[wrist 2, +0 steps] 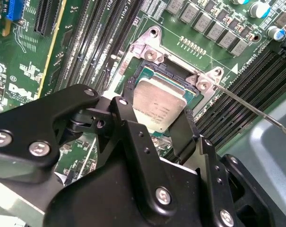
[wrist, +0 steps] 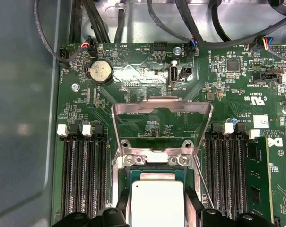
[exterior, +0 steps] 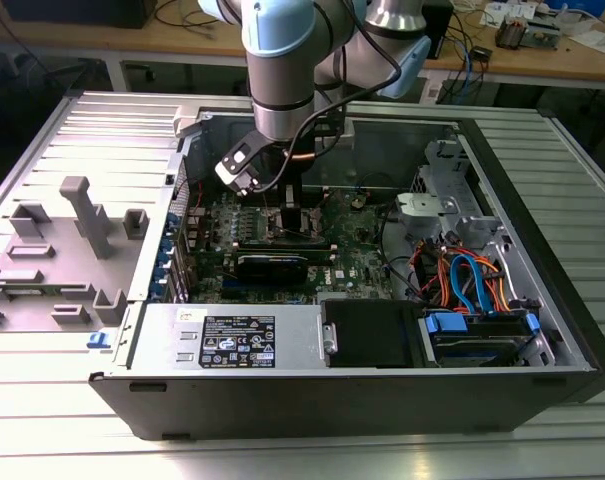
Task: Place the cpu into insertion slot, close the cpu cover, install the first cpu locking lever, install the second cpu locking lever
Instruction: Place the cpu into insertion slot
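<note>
I have the cpu [wrist: 157, 203], a flat silver-grey square, pinched in the gripper [wrist: 157, 215] level over the insertion slot [wrist 2: 157, 72], whose dark rim frames it (seated or not, I can't tell). The cpu cover [wrist: 161, 105], a silver frame, stands swung open. One thin wire locking lever [wrist 2: 247, 106] juts free.

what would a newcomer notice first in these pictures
In the second wrist view, the black gripper is closed on the small silver-grey square cpu, right over the dark-rimmed square insertion slot. In the first wrist view the thin silver metal cpu cover stands flipped open just beyond it. In the exterior view the robot arm reaches down into the open dark computer case.
</note>
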`<state>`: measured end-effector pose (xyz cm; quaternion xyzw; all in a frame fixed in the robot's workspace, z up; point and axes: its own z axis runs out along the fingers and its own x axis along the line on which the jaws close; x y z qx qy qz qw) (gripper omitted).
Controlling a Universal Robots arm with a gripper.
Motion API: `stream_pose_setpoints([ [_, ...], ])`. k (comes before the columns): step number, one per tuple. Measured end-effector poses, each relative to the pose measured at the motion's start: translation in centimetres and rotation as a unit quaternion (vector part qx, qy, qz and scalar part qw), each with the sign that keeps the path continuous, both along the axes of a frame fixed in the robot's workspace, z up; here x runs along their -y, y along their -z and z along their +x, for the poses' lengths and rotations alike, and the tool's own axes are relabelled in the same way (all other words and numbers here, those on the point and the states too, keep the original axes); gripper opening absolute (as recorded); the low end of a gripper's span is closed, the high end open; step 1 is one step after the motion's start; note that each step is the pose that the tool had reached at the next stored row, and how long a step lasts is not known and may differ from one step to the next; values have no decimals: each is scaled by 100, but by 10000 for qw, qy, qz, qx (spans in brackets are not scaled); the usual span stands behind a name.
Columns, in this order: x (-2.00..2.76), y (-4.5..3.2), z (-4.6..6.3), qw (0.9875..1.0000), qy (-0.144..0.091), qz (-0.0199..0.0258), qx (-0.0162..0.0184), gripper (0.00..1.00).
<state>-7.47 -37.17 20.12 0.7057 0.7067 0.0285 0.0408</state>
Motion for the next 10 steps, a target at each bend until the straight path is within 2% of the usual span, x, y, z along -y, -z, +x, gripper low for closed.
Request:
stream_pose_setpoints([
  [10, 0, 20, 0, 10000, 0, 0, 0, 55],
])
